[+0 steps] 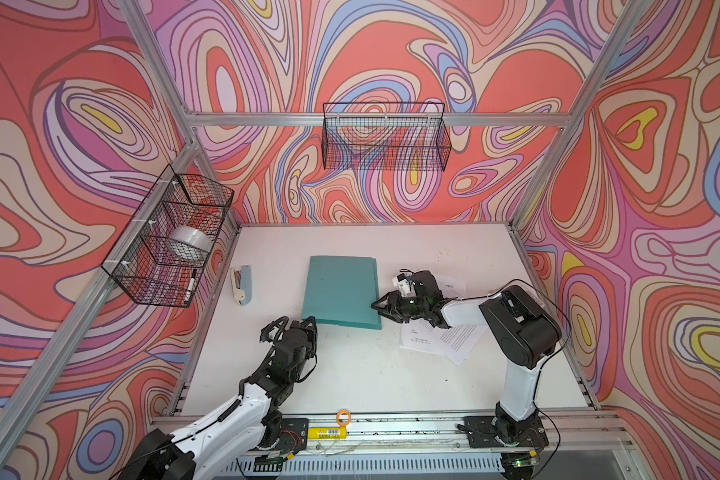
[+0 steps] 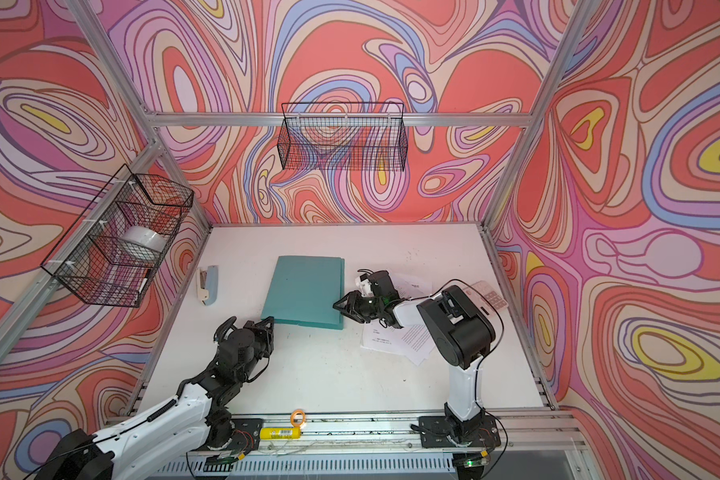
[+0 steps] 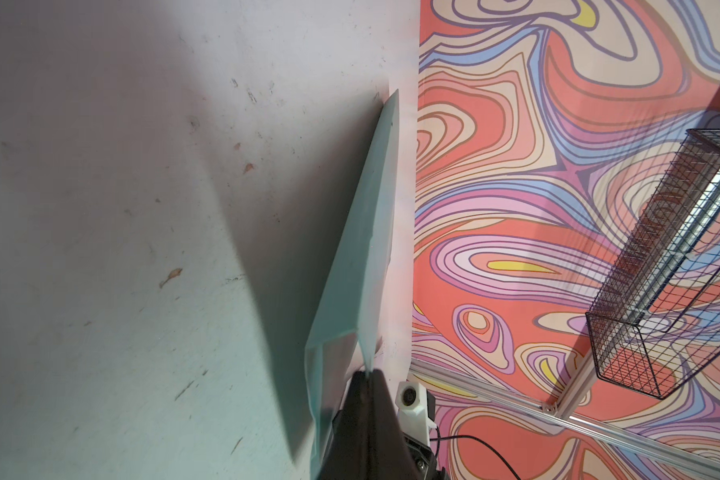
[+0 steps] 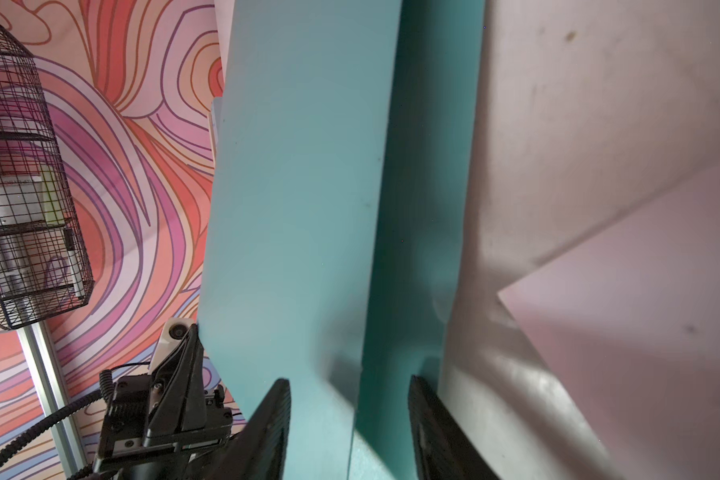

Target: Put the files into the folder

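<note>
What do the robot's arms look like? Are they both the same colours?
Yes, they match. Each has smooth white shells and chunky black joints. A ribbed black hose runs along the left arm. Thin black cables loop around the right arm, where a tiny green light glows. The fingers are flat, black and wedge-shaped.

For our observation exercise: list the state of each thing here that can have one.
folder: cover raised slightly, not opened
left tool: shut on the folder's near corner
right tool: open, astride the cover's edge
files: loose, outside the folder
stapler: lying flat, untouched
</note>
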Available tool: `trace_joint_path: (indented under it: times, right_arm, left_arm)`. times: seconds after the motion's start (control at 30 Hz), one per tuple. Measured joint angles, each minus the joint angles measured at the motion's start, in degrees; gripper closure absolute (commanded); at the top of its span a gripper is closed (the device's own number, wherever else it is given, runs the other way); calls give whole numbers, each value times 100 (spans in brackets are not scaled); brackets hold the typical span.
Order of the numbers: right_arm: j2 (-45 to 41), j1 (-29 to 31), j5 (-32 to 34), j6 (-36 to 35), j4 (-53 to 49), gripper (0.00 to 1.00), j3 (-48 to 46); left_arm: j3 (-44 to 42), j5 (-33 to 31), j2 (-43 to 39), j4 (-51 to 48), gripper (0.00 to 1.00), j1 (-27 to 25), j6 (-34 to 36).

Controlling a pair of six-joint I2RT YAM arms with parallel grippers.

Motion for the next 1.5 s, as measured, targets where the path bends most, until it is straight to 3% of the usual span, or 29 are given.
trace_joint_path:
  times: [0.2, 0.3, 0.33, 0.4, 0.43, 0.47, 0.63, 0.83, 1.1, 1.23, 1.5]
  right_arm:
    - [365, 57, -109, 310, 402, 70, 234]
    - [431, 66, -136, 492, 610, 99, 293]
    - [437, 57, -149, 549, 667, 100, 308]
    - [437, 57, -166, 610, 723, 100, 339]
    - [437, 59, -175, 636, 739, 100, 354]
    - [437, 63, -175, 647, 730, 100, 374]
    - [404, 125, -122, 632, 413, 100, 555]
    - [149, 369, 280, 551, -614, 100, 1104]
    - [-468, 813, 1386, 557, -2511, 100, 2319]
    - [-570, 922, 1930, 573, -3316, 100, 2975]
    - [-570, 1255, 2527, 573, -4194, 100, 3604]
  left_arm:
    - [-11, 22, 2, -2, 100, 0, 2]
    - [-11, 44, 2, -42, 100, 0, 26]
    - [-11, 83, -9, -103, 99, 15, 63]
    - [15, 192, -122, -426, 55, 50, 208]
    - [79, 254, -254, -754, 17, 74, 326]
    - [188, 291, -380, -1104, 0, 76, 468]
    - [1641, 315, -986, -3106, 0, 85, 1792]
    - [2990, 225, -682, -4301, 0, 26, 3980]
    - [2949, 240, -551, -4666, 0, -459, 5866]
    - [2962, -2, -503, -4708, 0, -1285, 6634]
    - [2962, -476, 203, -4513, 0, -1998, 7276]
